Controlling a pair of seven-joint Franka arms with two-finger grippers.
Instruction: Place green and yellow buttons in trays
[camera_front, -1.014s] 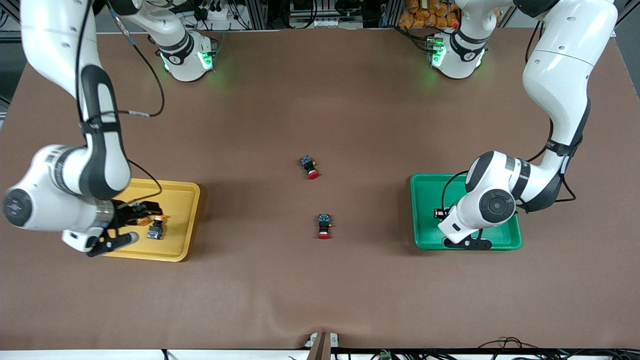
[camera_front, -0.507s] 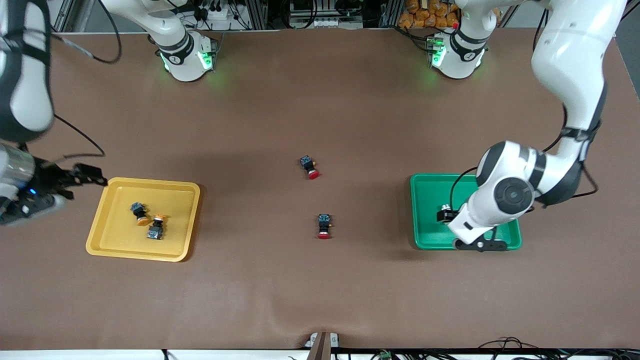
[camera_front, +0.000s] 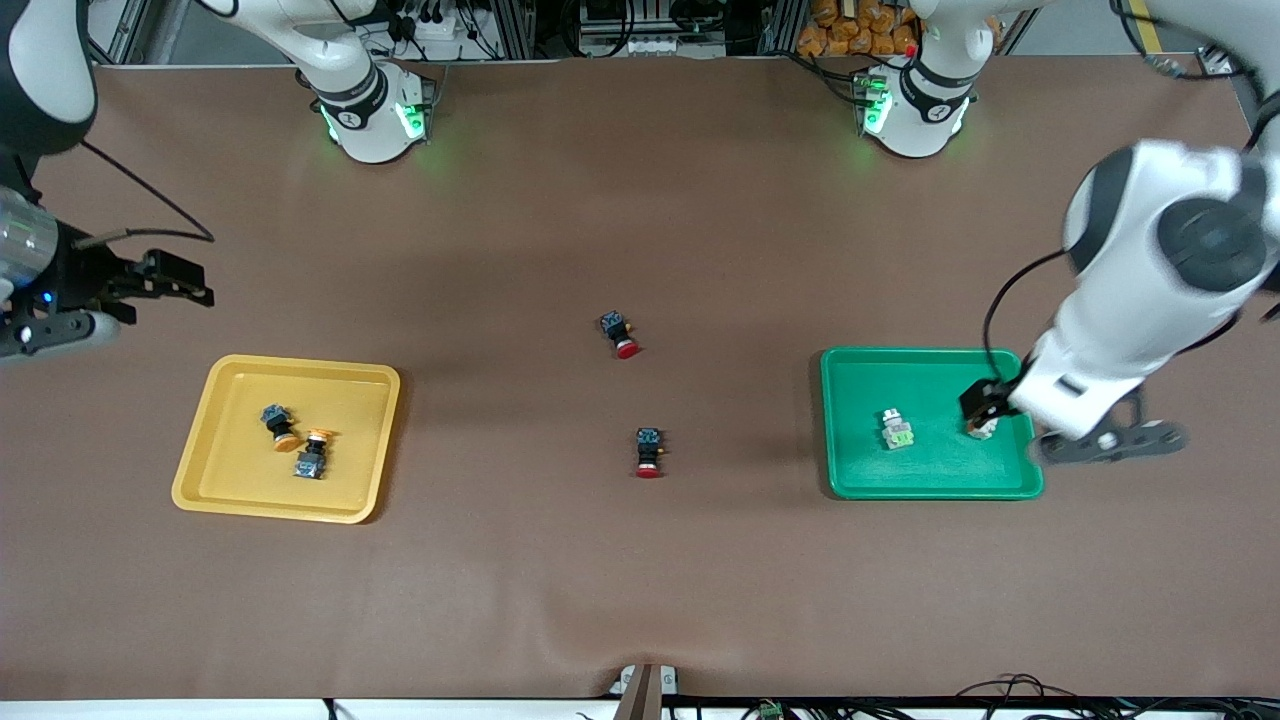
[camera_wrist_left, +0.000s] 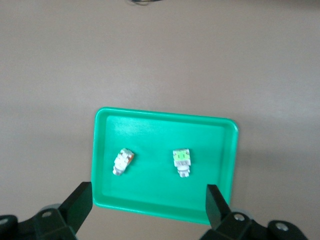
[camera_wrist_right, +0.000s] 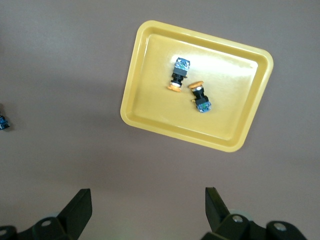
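Observation:
The yellow tray (camera_front: 230, 470) holds two black-bodied buttons with orange-yellow caps (camera_front: 278, 425) (camera_front: 313, 455). They also show in the right wrist view (camera_wrist_right: 178, 75) (camera_wrist_right: 200, 98) on the yellow tray (camera_wrist_right: 150, 107). The green tray (camera_front: 930, 465) holds a green-marked whitish button (camera_front: 897, 428) and an orange-red-marked one (camera_front: 982, 427), partly hidden by the left wrist. Both show in the left wrist view (camera_wrist_left: 182, 162) (camera_wrist_left: 123, 161). My left gripper (camera_front: 1108, 441) (camera_wrist_left: 148, 207) is open and empty, high over the green tray's rim. My right gripper (camera_front: 55, 335) (camera_wrist_right: 147, 210) is open and empty, high over bare table beside the yellow tray.
Two black-bodied switches with red caps (camera_front: 620, 334) (camera_front: 648, 452) lie on the brown mat between the trays, the second nearer the front camera. One shows at the edge of the right wrist view (camera_wrist_right: 2, 122). The arm bases (camera_front: 370, 110) (camera_front: 915, 100) stand along the table's back edge.
Both grippers have risen from their trays and moved outward toward the table's ends. The left arm's retreat uncovered the two whitish buttons in the green tray. The buttons in the yellow tray have not moved.

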